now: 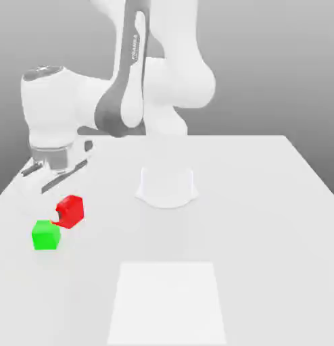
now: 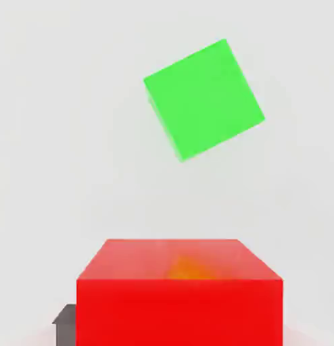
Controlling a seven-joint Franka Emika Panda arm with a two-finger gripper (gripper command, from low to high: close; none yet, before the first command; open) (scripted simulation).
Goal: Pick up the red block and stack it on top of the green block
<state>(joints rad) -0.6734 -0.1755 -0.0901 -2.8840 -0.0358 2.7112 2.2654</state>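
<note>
Partly hidden by the fingers (image 2: 65, 328) pinching it and cut off in the hand view, the matte red cube (image 1: 69, 211), with no long axis, hangs level near the bench's (image 1: 257, 236) edge at the exterior view's left, turned askew to the smooth green cube (image 1: 46, 235).

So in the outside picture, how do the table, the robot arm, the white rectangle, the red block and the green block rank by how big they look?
1. Table
2. Robot arm
3. White rectangle
4. Red block and green block: too alike to rank, and nearness to the camera could mislead.
</note>
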